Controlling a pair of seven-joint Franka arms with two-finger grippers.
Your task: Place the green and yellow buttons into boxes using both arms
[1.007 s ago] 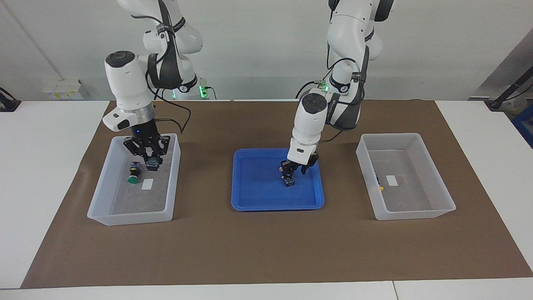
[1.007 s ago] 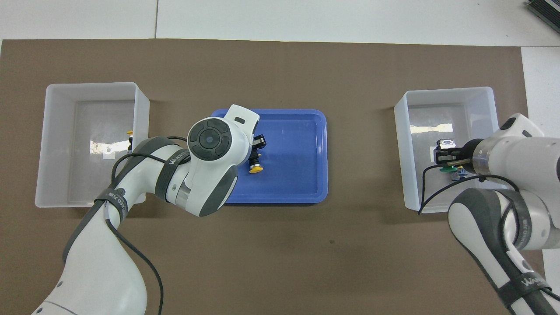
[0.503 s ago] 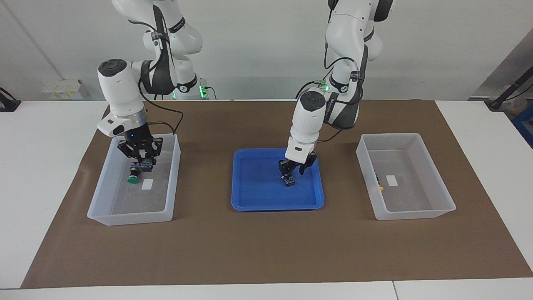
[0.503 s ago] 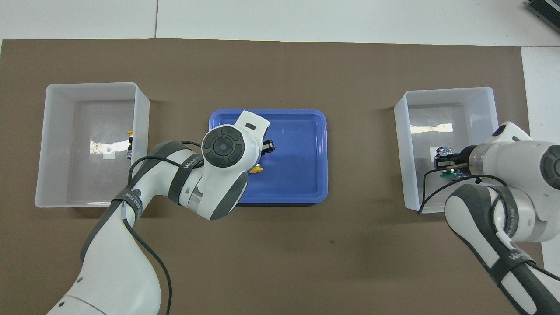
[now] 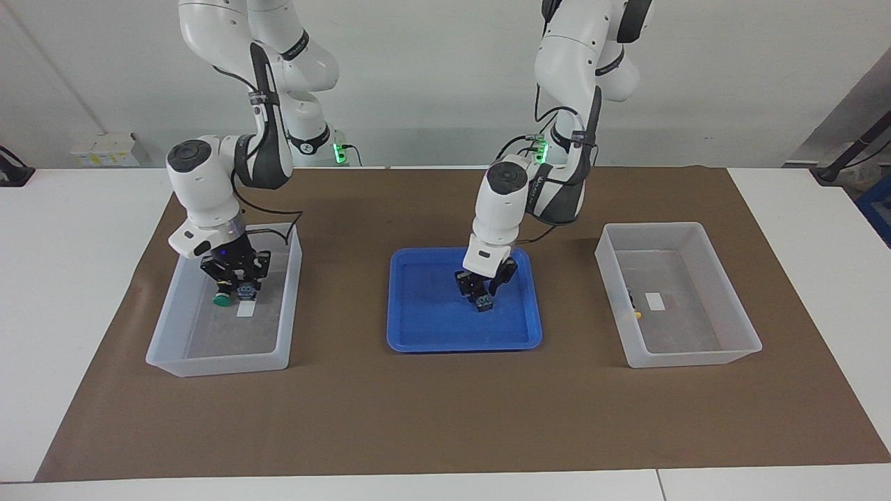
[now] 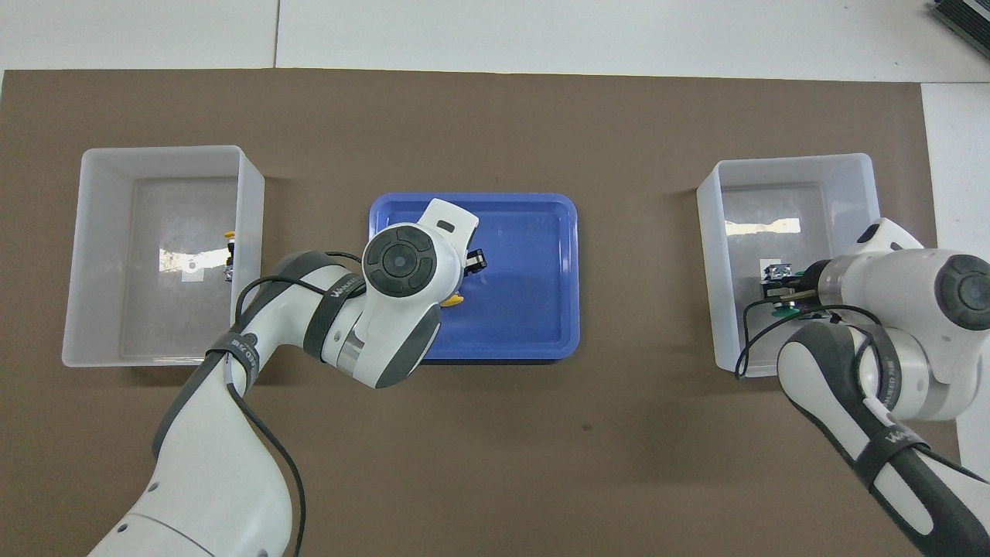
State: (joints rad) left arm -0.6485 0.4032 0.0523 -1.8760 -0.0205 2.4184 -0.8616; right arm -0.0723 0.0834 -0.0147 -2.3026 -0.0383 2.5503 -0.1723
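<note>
My left gripper (image 5: 482,291) is down in the blue tray (image 5: 431,344) at the black body of a yellow button (image 5: 484,302). The overhead view shows only that button's yellow cap (image 6: 455,300) past the arm. My right gripper (image 5: 242,287) is low inside the clear box (image 5: 209,365) at the right arm's end, shut on a black-bodied button (image 5: 245,292) whose cap I cannot see. A green button (image 5: 222,299) lies on that box's floor right beside it. Another yellow button (image 5: 635,306) lies in the clear box (image 5: 689,358) at the left arm's end, against the wall toward the tray.
A white label lies on the floor of each box (image 5: 246,308) (image 5: 653,300). Boxes and tray stand in a row on a brown mat (image 5: 445,417), with white table around it.
My right gripper has come down into its box with the button, toward the green one lying there. The left gripper has sunk a little onto the yellow button in the tray.
</note>
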